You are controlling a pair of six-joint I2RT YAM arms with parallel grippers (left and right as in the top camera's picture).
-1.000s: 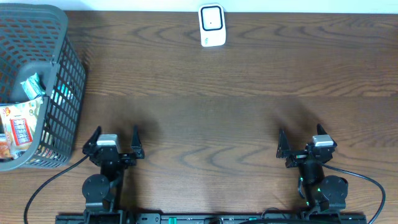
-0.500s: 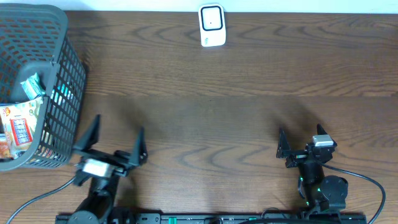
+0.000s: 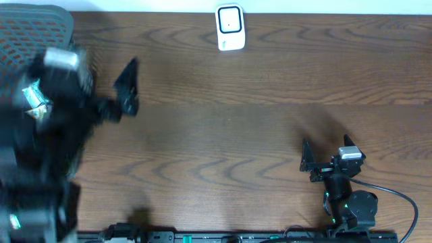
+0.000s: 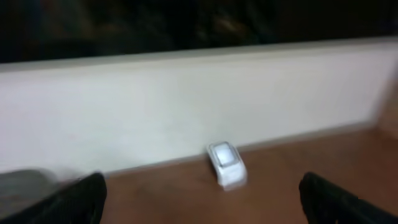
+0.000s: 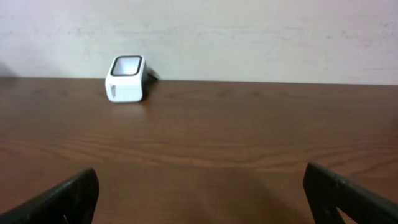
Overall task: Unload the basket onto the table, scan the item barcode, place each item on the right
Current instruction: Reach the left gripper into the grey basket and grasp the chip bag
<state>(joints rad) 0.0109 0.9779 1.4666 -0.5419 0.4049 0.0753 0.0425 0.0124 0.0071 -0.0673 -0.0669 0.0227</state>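
The white barcode scanner (image 3: 229,28) stands at the table's far edge by the wall; it also shows as the scanner (image 4: 226,165) and the scanner (image 5: 126,78) in the two wrist views. The items lie in the grey basket (image 3: 37,19) at the far left. Only a corner of a teal and silver packet (image 3: 34,96) shows there, behind my blurred, raised left arm. My left gripper (image 3: 84,77) is open and empty beside the basket, and between the fingers of the left gripper (image 4: 202,202) nothing shows. My right gripper (image 3: 326,155) rests open and empty near the front edge, as the right gripper (image 5: 199,199) confirms.
The dark wooden table (image 3: 229,135) runs up to a pale wall (image 5: 249,31) right behind the scanner. Cables and the arm bases sit along the front edge.
My left arm has lifted off its rest at the front and swung up and left to the basket, jaws still wide. The right arm has not moved.
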